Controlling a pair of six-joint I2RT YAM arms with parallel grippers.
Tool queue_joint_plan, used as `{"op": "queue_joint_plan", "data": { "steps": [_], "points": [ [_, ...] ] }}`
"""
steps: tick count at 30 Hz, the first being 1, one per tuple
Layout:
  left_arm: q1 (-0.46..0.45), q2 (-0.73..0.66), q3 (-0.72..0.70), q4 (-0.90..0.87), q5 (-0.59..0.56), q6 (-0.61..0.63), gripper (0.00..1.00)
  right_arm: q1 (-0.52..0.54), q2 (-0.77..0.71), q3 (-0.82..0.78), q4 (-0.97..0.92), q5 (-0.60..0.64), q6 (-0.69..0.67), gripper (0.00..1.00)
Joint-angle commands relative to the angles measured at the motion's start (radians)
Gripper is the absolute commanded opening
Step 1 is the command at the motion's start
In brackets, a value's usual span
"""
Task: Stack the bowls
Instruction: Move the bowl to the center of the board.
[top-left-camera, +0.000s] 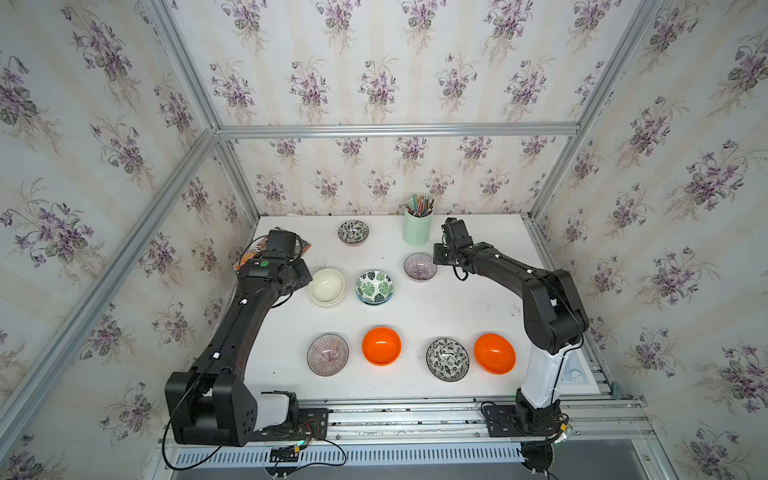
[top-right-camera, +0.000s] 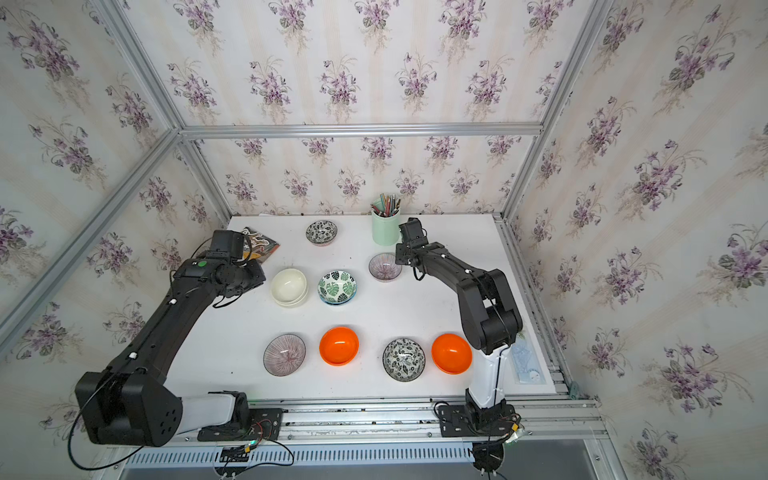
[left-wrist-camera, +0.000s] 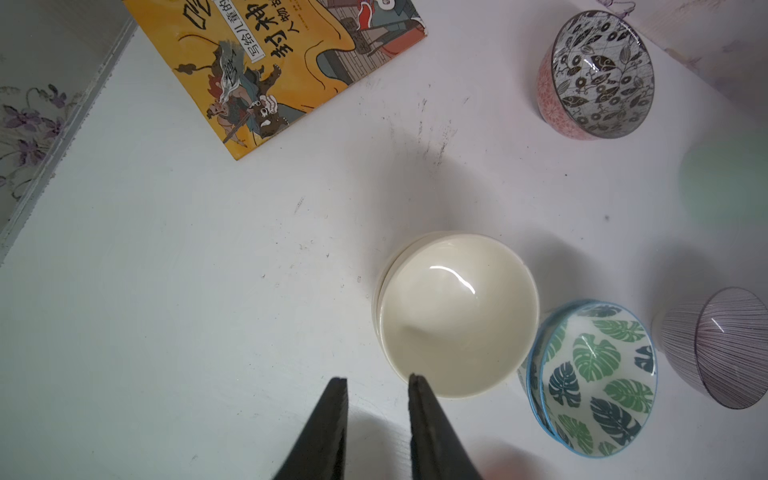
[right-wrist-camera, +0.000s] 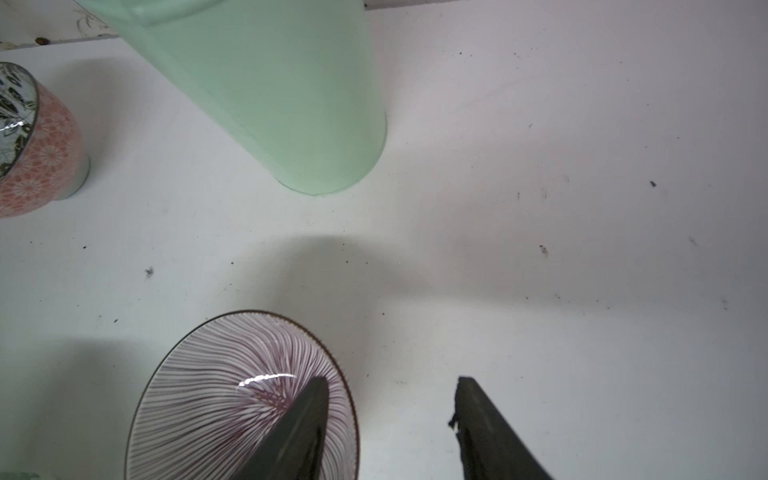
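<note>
Purple-striped bowl (right-wrist-camera: 232, 395): rim lies between fingers of the parted right pincer (right-wrist-camera: 388, 380).

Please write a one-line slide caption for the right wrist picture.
Open fingers straddle the rim of the purple striped bowl, one over the bowl, one over the table; green cup nearby.

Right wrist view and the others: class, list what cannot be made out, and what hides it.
- Right wrist view: striped bowl cut off by the bottom edge; pencil cup: top cut off.
- Both top views: book mostly covered by the left arm.
- Left wrist view: pencil cup only a blur at the edge.
</note>
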Motion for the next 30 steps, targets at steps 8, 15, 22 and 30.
{"op": "queue_joint_plan", "data": {
  "steps": [8, 15, 22, 30],
  "points": [
    [0.001, 0.009, 0.012, -0.003, -0.01, 0.01, 0.3, 0.009, 0.05, -0.007, 0.035, -0.087, 0.002, 0.48],
    [0.0, 0.019, 0.014, 0.003, -0.002, 0.006, 0.3, 0.012, 0.048, -0.051, 0.055, -0.113, -0.003, 0.26],
    [-0.001, 0.021, 0.012, 0.008, 0.0, 0.004, 0.3, 0.026, 0.02, -0.077, 0.067, -0.123, -0.022, 0.07],
    [-0.001, 0.03, 0.014, 0.017, 0.005, 0.002, 0.3, 0.084, -0.097, -0.172, 0.049, -0.152, -0.058, 0.0]
  ]
}}
